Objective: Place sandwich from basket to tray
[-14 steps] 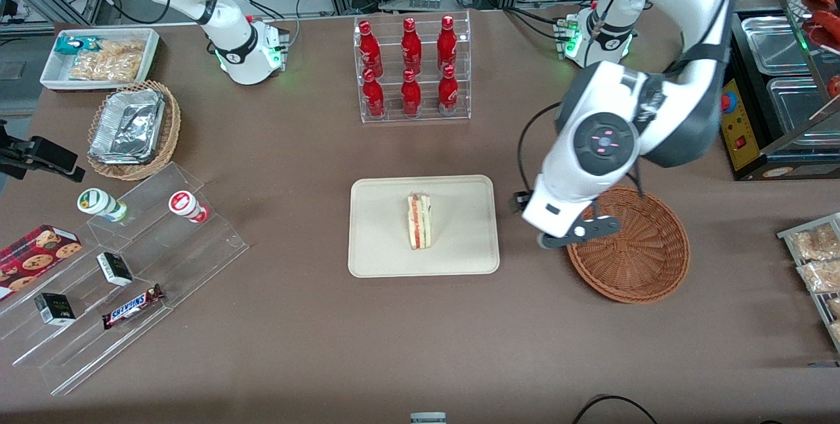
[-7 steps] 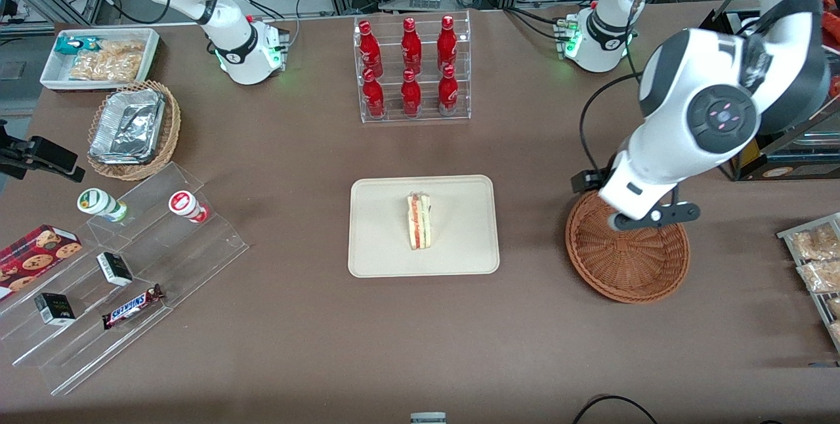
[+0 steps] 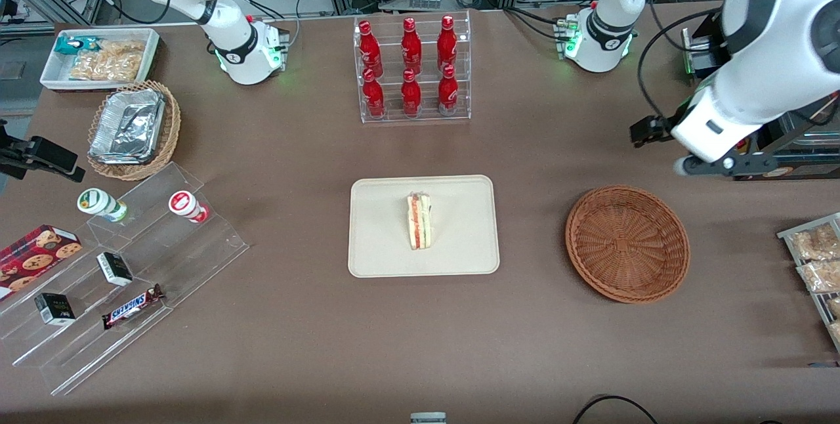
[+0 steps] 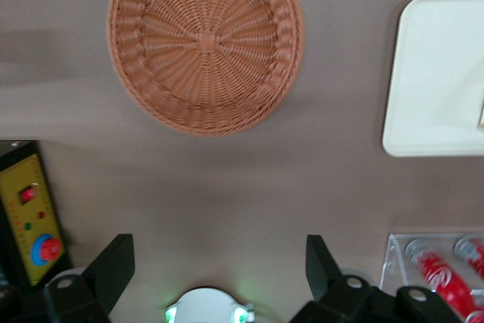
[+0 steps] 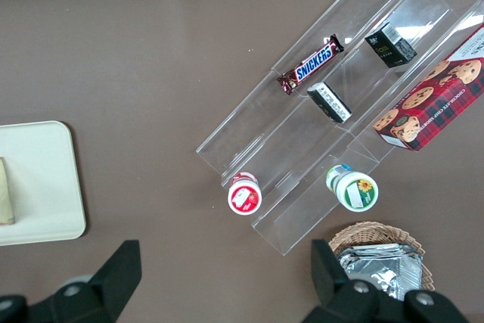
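Observation:
The sandwich (image 3: 420, 220), a pale wedge with red and green layers, stands on its edge in the middle of the beige tray (image 3: 380, 227). Beside the tray, toward the working arm's end, the round reddish-brown basket (image 3: 627, 243) holds nothing. My left gripper (image 3: 725, 164) hangs high above the table, farther from the front camera than the basket and nearer the working arm's end. In the left wrist view the gripper (image 4: 219, 262) is open, with nothing between its black fingers (image 4: 113, 270); that view also takes in the basket (image 4: 204, 43) and a corner of the tray (image 4: 439, 73).
A clear rack of red bottles (image 3: 412, 69) stands farther from the camera than the tray. A yellow control box (image 4: 30, 217) sits close to the gripper. Snack packets (image 3: 817, 253) lie at the working arm's end. A tiered acrylic shelf (image 3: 125, 266) and foil-filled tan basket (image 3: 134, 128) lie toward the parked arm's end.
My left gripper has risen and swung from the basket's rim nearest the tray, across the basket, out toward the working arm's end. The sandwich has stayed on the tray.

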Controlling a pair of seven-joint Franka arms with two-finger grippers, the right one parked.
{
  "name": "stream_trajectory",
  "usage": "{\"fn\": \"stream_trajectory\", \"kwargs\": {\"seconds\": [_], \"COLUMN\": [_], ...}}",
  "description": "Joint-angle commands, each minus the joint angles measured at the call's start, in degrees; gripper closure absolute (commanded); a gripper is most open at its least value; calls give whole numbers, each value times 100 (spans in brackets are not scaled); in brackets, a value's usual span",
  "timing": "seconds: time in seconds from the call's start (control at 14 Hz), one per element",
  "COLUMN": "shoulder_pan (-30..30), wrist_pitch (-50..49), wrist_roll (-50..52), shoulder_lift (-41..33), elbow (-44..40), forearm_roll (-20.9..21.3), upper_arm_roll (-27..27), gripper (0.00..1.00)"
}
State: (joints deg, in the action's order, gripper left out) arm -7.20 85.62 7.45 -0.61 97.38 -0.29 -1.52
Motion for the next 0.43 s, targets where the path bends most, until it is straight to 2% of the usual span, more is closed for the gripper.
{"fn": "stream_trajectory", "kwargs": {"seconds": [0.0, 0.36], "shoulder_pan": [341, 658], "wrist_pitch": [-98, 25], "wrist_roll": [-524, -561], "shoulder_lift": [-343, -352], "elbow": [141, -52], "forearm_roll": [-42, 81], "upper_arm_roll": [-33, -42], "gripper": [0, 0]}}
